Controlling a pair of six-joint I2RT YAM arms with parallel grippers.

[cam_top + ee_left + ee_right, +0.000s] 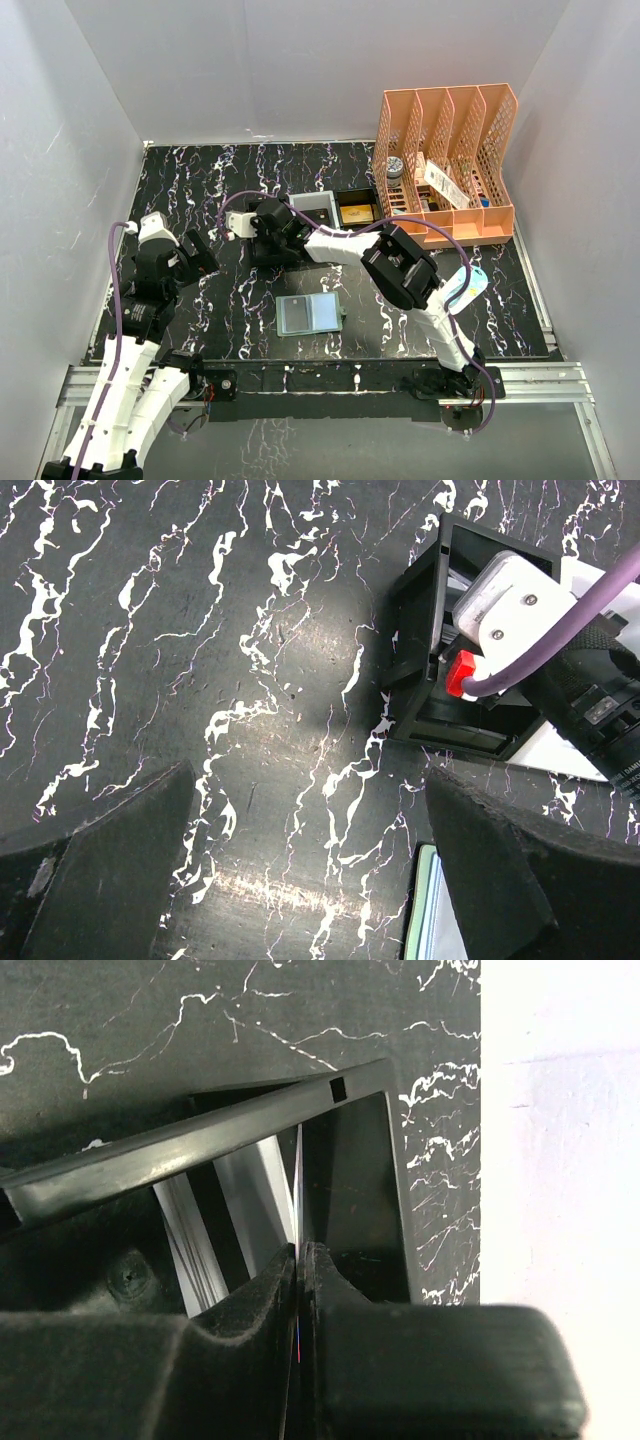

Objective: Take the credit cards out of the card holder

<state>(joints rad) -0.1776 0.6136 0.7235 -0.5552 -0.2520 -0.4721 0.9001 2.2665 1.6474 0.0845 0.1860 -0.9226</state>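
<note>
The card holder (308, 313) lies opened flat on the marbled table, pale blue-green inside up; its edge (424, 910) shows beside my left gripper's right finger. My right gripper (300, 1252) is shut on a thin credit card (299, 1185) seen edge-on, held upright just inside a black tray (250, 1125). From above, that gripper (268, 246) hangs over the tray at the table's middle left and hides the card. My left gripper (305, 865) is open and empty above bare table, left of the card holder and the tray (420, 650); from above it (197, 255) sits at the left.
A white tray (318, 207) and a second black tray (356, 210) with something gold in it stand behind the right wrist. An orange mesh file organiser (445, 160) with small items fills the back right. White walls enclose the table.
</note>
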